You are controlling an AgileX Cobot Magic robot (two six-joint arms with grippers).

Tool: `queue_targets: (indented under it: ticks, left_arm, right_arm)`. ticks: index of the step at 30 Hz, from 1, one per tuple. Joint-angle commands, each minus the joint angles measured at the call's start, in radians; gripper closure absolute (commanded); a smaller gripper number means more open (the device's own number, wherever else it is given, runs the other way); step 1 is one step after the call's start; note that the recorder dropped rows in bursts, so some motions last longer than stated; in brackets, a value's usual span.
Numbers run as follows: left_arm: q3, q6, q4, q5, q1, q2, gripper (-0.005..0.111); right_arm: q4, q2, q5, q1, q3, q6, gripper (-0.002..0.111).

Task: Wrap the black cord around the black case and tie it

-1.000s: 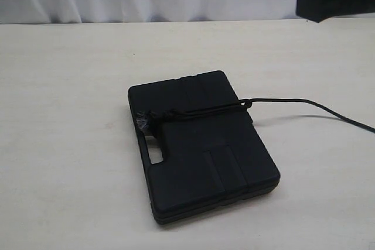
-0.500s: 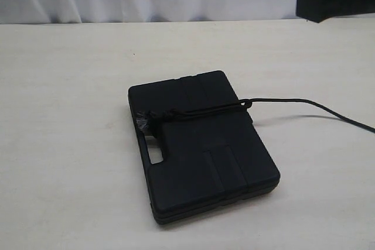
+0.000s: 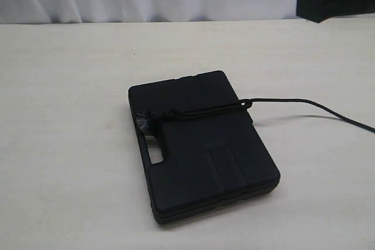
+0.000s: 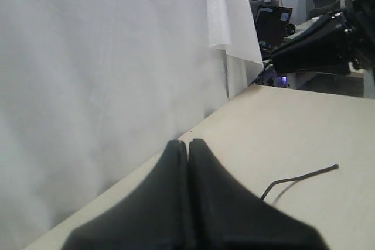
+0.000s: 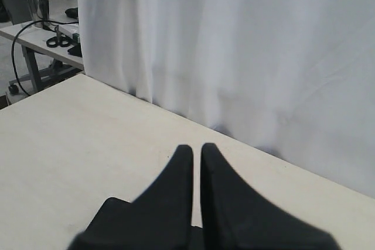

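Nothing we can see has shifted since the earlier frames. The black case lies flat in the middle of the table. The black cord crosses its top and bunches in a knot by the handle slot, with its loose tail trailing right. The left gripper and right gripper are pinched closed, empty, away from the case. We judge the cord limp and light and the case rigid, so we would take the free tail. We can read no writing.

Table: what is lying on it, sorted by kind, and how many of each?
case: 1
cord: 1
Total: 2
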Motion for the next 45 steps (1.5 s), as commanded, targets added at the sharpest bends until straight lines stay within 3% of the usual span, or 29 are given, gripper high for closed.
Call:
queue_targets:
  ticks: [1,5,11,16,24,32,39,45]
  left_arm:
    - [0.130,-0.151,0.051,-0.115,0.104,-0.082,0.107]
    - [0.284,-0.458,0.292,-0.246,0.241,-0.217,0.107]
    - [0.439,-0.445,0.208,-0.267,0.418,-0.347,0.107]
    - [0.587,-0.445,0.208,-0.383,0.560,-0.421,0.107]
    - [0.684,-0.445,0.218,-0.385,0.599,-0.513,0.107]
    - [0.691,-0.445,0.243,-0.316,0.599,-0.594,0.107]
    - [0.691,-0.452,0.251,-0.278,0.694,-0.620,0.107]
    - [0.722,-0.452,0.267,-0.275,0.705,-0.624,0.107]
  right_arm:
    - [0.002,-0.004,0.002,0.002,0.004,0.001,0.104]
    - [0.002,-0.004,0.002,0.002,0.004,0.001,0.104]
    - [0.002,-0.004,0.002,0.002,0.004,0.001,0.104]
    - [0.002,-0.004,0.002,0.002,0.004,0.001,0.104]
    - [0.002,-0.004,0.002,0.002,0.004,0.001,0.104]
    - [0.002,-0.004,0.002,0.002,0.004,0.001,0.104]
    - [0.002,-0.004,0.002,0.002,0.004,0.001,0.104]
    - [0.002,-0.004,0.002,0.002,0.004,0.001,0.104]
